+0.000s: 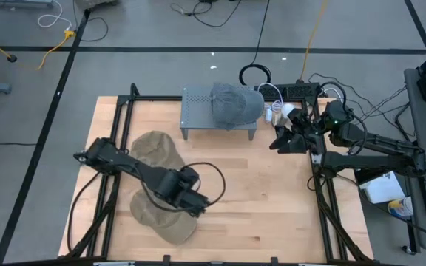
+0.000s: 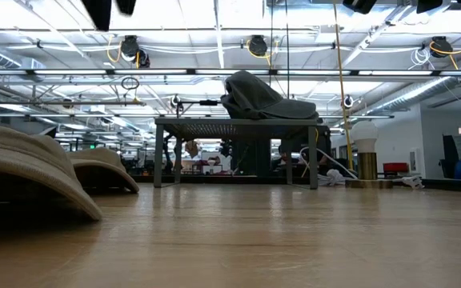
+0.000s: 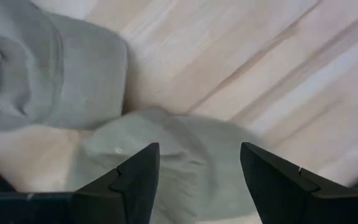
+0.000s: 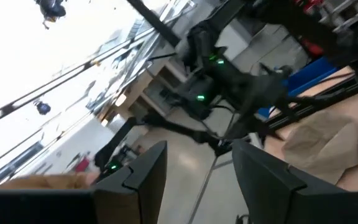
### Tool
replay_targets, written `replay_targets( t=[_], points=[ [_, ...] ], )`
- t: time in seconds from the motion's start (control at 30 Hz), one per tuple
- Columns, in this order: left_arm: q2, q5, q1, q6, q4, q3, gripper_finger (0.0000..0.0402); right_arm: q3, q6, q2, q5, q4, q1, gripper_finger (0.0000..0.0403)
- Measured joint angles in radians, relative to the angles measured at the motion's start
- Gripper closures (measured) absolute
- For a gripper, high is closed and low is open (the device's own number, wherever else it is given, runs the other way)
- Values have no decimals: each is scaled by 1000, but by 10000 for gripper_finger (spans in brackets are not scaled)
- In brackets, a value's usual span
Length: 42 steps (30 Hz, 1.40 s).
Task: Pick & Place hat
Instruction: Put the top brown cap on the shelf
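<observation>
Two tan hats lie on the table's left half: one farther back (image 1: 154,151), one near the front edge (image 1: 161,214). A grey hat (image 1: 235,103) rests on a grey perforated stand (image 1: 198,111) at the far middle. My left gripper (image 1: 198,201) points down over the right part of the near tan hat (image 3: 185,162). It is open (image 3: 199,152), and the hat shows between and below its fingers, untouched. My right gripper (image 1: 276,142) hangs raised right of the stand, pointing about level, and is open (image 4: 197,152) with nothing in it.
The stand (image 2: 238,124) stands on legs with free room under it. Bare wood fills the table's middle and right (image 1: 272,199). Black frame rails (image 1: 324,199) run along the table's left and right sides. Cables (image 1: 287,89) lie behind the stand.
</observation>
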Motion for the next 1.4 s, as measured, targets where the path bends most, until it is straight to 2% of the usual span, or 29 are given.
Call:
replay_targets(
  t=[0.23,0.4,0.67,1.0,1.4],
  points=[
    [117,7,43,138,0,-28,172,0,-50,0,-23,0,0,230],
    [206,-26,79,101,0,-29,172,0,-97,0,-23,0,0,230],
    [321,-23,94,5,0,-30,172,0,-132,0,-24,0,0,231],
    [306,-4,92,-32,-3,-143,172,0,-132,-2,-78,-2,0,231],
    [259,-33,117,41,0,-272,172,0,-188,-4,-78,-8,0,231]
  ],
)
